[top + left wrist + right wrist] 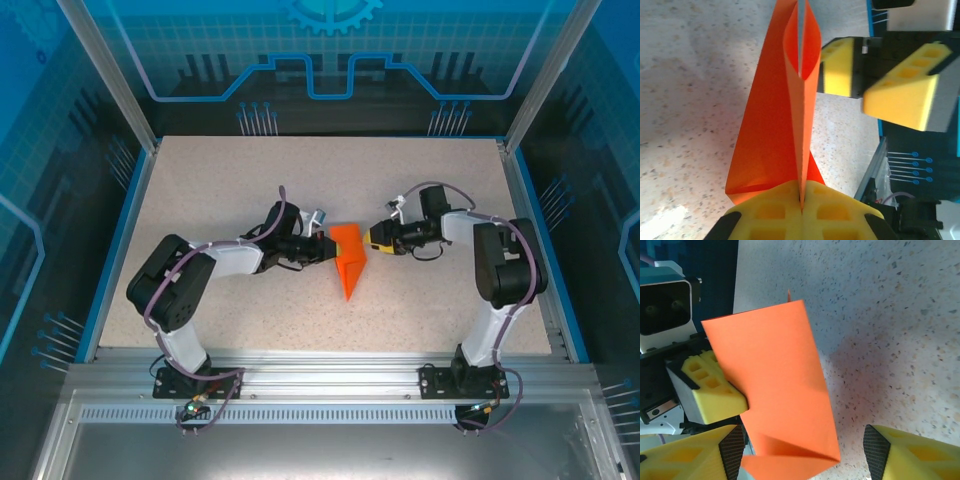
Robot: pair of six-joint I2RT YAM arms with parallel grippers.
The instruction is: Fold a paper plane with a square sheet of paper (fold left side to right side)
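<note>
Your left gripper (801, 200) pinches the half-folded orange paper sheet (765, 135) upright, mid-fold. Your right gripper (802, 452) sits beside it, jaws apart. Next, you likely close the right gripper on the paper and let go with the left.

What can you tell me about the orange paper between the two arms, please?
The orange paper is thin, plain and folded into layers, tapering to a point toward the arms' bases. It stands on edge over the speckled table, one end pinched in the shut left claw. The open right claw faces it without gripping.
</note>
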